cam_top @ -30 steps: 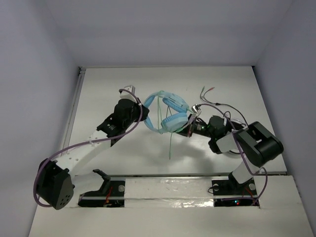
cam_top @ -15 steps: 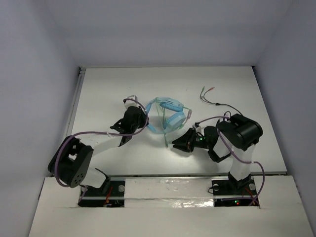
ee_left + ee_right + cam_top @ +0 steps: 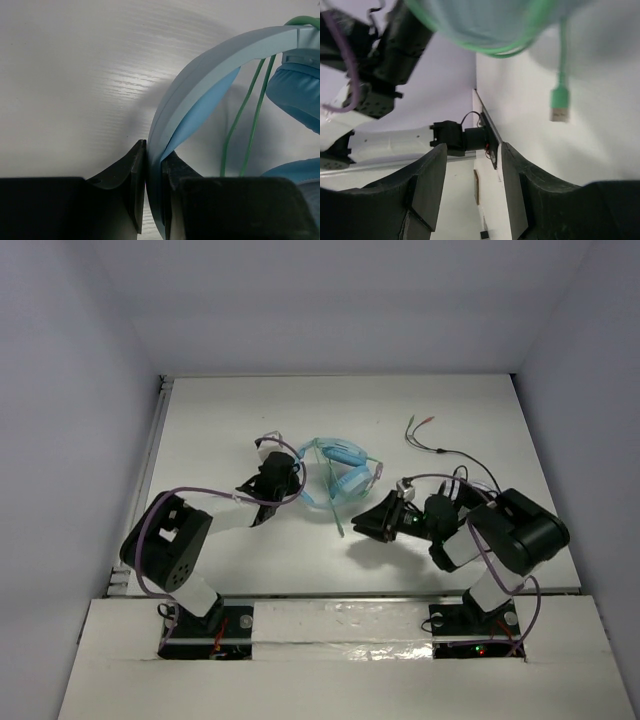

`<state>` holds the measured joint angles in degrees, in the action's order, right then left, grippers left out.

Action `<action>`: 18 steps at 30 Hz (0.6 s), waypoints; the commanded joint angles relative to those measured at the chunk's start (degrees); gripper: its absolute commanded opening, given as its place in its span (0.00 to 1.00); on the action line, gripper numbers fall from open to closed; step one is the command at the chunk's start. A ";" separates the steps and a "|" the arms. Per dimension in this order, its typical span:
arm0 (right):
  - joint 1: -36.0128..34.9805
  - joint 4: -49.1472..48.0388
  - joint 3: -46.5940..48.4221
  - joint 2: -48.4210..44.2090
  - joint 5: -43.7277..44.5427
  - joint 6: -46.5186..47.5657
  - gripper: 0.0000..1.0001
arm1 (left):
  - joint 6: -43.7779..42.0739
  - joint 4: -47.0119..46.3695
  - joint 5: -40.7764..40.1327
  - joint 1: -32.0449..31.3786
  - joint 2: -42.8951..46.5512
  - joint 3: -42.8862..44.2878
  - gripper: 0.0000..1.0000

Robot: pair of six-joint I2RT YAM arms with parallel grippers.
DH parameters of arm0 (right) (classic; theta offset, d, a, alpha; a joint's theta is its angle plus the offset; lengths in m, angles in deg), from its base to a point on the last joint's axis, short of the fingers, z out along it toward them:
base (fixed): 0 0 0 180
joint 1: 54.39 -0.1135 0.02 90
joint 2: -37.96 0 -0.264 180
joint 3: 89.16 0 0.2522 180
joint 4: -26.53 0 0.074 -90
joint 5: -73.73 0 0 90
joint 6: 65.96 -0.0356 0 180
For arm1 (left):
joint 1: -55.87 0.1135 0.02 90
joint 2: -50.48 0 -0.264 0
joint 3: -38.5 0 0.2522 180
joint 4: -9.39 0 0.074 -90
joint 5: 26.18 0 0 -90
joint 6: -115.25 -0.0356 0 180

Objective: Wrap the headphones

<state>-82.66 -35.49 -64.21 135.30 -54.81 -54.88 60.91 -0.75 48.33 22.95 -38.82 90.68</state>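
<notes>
The light blue headphones (image 3: 340, 475) sit mid-table, their pale-green cable (image 3: 338, 510) trailing toward the near edge. My left gripper (image 3: 291, 485) is shut on the blue headband (image 3: 200, 75), which runs between its jaws (image 3: 154, 150). A padded ear cup (image 3: 295, 90) and two green cable strands (image 3: 250, 125) lie to the right of them. My right gripper (image 3: 366, 522) stands open just near-right of the headphones, touching nothing. Between its fingers (image 3: 472, 155) is empty air. Beyond them an ear cup (image 3: 490, 20) is looped with cable, and a green plug (image 3: 559, 105) dangles free.
A thin dark cable with small plugs (image 3: 440, 447) lies on the white table (image 3: 220, 430) at the back right, near my right arm. Grey walls close the table in on three sides. A raised white ledge (image 3: 340, 630) runs along the near edge by the arm bases.
My right gripper has opened and drawn back toward the near edge. The left arm has folded back, still gripping the headband, and the headphones have shifted slightly.
</notes>
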 commanded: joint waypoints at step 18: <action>-1.70 64.52 20.80 -60.39 22.72 43.04 0.00 | -0.85 1.57 -2.00 -0.03 7.80 2.19 0.59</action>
<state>-84.10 14.54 -46.93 79.76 -38.20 -20.91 59.62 2.26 46.45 22.95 -38.66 92.78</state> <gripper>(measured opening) 0.021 0.553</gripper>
